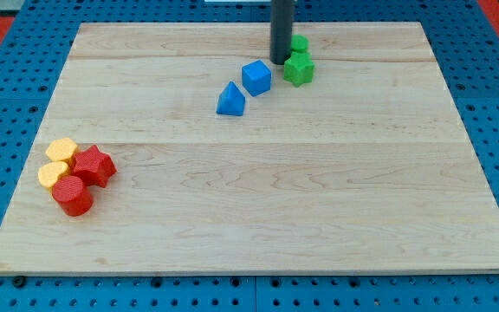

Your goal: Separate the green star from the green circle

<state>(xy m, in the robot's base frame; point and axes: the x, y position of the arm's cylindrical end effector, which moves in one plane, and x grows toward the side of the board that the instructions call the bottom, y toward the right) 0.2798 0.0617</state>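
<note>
A green star point(299, 68) lies near the view's top, right of centre, on the wooden board point(258, 199). A green circle point(299, 43) sits just above it, touching or nearly touching, and is partly hidden by the rod. My tip point(281, 61) stands at the left side of both green blocks, right against the star's upper left edge.
A blue cube point(255, 77) and a blue triangle point(230, 100) lie left of the green star. At the view's left, two yellow blocks point(61, 152) point(54, 175), a red star point(93, 165) and a red cylinder point(74, 195) are clustered together.
</note>
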